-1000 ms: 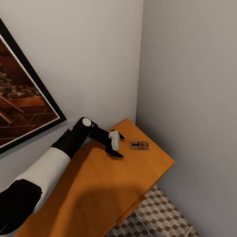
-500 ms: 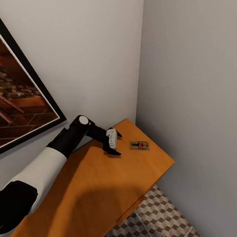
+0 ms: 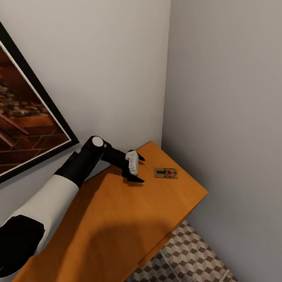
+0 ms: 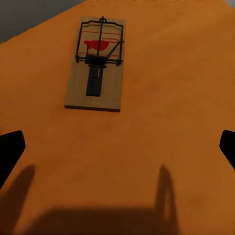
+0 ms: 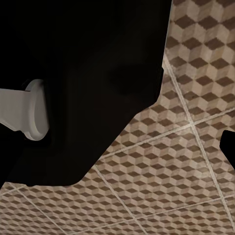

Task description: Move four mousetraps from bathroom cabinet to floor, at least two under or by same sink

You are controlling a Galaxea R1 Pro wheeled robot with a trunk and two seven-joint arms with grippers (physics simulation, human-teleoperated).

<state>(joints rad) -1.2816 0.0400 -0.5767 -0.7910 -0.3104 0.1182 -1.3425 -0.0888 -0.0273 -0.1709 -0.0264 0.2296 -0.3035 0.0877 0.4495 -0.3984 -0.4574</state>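
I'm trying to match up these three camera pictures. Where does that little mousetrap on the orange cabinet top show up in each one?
Head view: the mousetrap lies near the cabinet's far right corner, just beyond the open left gripper.
Left wrist view: the mousetrap sits ahead of the fingertips, untouched.
Right wrist view: not in it; patterned floor tiles instead.
Shared landmark: the orange cabinet top, seen in the head and left wrist views.

Matt orange-wood cabinet (image 3: 124,221), wooden mousetrap (image 4: 96,68) with dark wire
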